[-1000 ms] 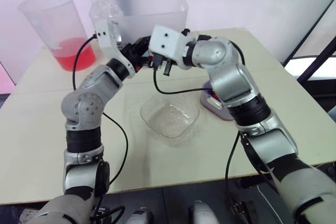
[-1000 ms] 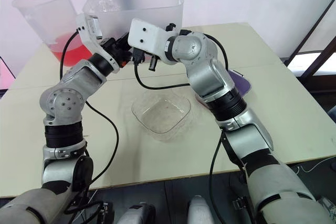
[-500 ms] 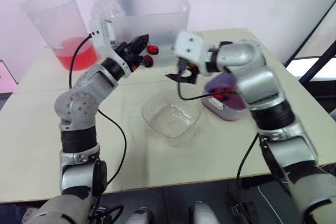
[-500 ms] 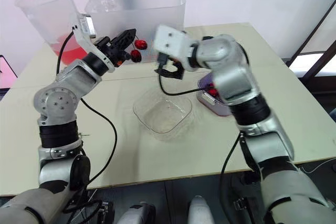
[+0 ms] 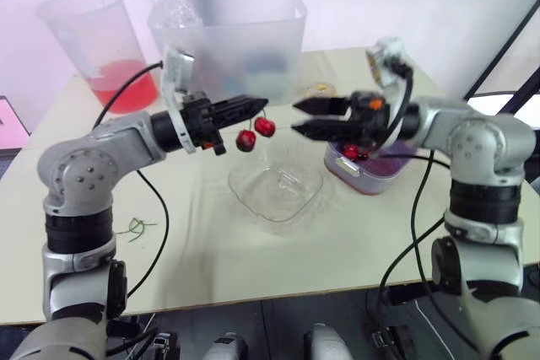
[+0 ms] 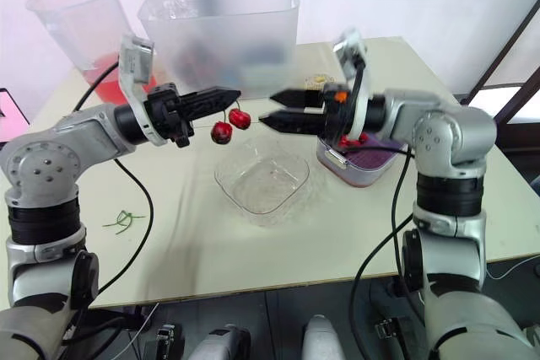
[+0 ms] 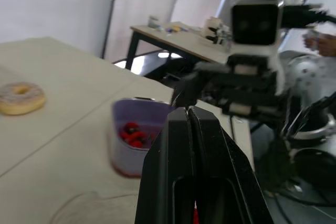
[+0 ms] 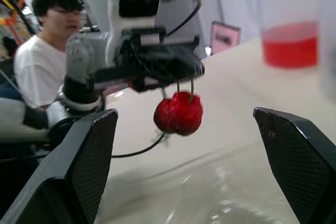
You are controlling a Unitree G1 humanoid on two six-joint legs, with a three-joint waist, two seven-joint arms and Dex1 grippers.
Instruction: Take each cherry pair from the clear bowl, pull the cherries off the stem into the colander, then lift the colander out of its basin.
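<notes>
The clear bowl [image 5: 276, 194] sits in the middle of the table [image 5: 253, 267] and is empty. Just above it hangs the cherry pair [image 5: 255, 132], two red cherries on one stem. The left gripper [image 5: 257, 104] holds the stem with its jaws closed tight on it. The right gripper [image 5: 297, 117] points at the cherries from the right. It is near them but not touching, and its jaws are wide open.

Right of the bowl is the purple colander [image 5: 371, 183] with a few red cherries inside. At the far left stands a jug [image 5: 91, 40] with red water at the bottom. Beside it is a big cloudy tub [image 5: 228, 31], and it is hard to see what is in it.

The right arm hides part of the colander. I cannot tell the colander from its basin.
</notes>
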